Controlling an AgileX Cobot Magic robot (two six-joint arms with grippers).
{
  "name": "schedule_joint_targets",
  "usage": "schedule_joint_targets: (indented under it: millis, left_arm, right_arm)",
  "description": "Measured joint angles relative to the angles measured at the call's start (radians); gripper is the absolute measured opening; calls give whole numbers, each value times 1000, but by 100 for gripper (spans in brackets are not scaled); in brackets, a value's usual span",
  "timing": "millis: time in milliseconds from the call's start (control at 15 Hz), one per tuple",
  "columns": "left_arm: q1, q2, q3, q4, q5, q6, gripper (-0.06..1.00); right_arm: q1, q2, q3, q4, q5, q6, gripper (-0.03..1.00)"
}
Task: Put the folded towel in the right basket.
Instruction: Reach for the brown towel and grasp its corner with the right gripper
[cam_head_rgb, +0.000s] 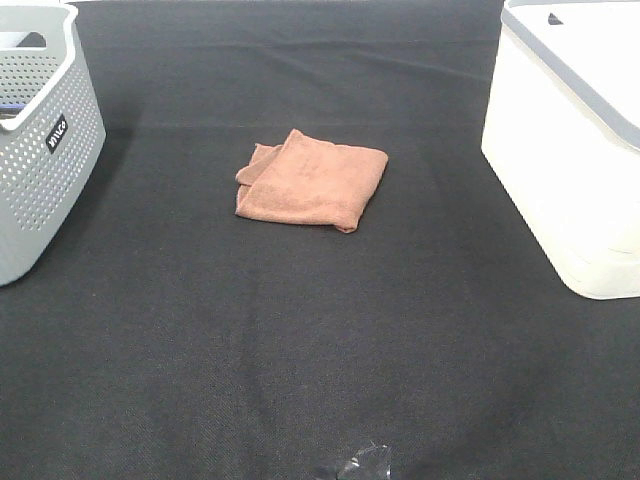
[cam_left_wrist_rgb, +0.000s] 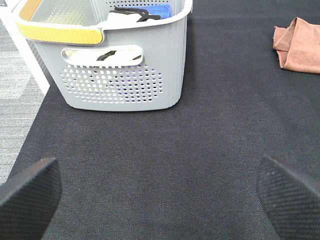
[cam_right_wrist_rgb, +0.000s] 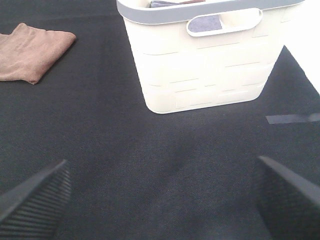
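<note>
Ahead of your left fingers (cam_left_wrist_rgb: 30, 195), the left basket (cam_left_wrist_rgb: 120, 65) stands on the tabletop (cam_left_wrist_rgb: 175, 165). Ahead of your right fingers (cam_right_wrist_rgb: 35, 200) stands the right basket (cam_right_wrist_rgb: 205, 65). The towel (cam_head_rgb: 312, 182) lies flat on the tabletop between the two baskets, well apart from each and from both pairs of fingers.

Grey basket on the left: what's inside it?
In the grey basket, something white, a black item and a blue item show near one end; its walls hide anything lower.

Table (cam_head_rgb: 320, 350): towel (cam_head_rgb: 312, 182), grey basket (cam_head_rgb: 40, 160), white basket (cam_head_rgb: 570, 170)
</note>
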Motion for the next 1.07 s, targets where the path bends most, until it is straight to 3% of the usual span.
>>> schedule_joint_targets:
  millis: [1067]
  left_arm:
    - [0,0,0,0,0,0,99]
  right_arm:
    - [0,0,0,0,0,0,94]
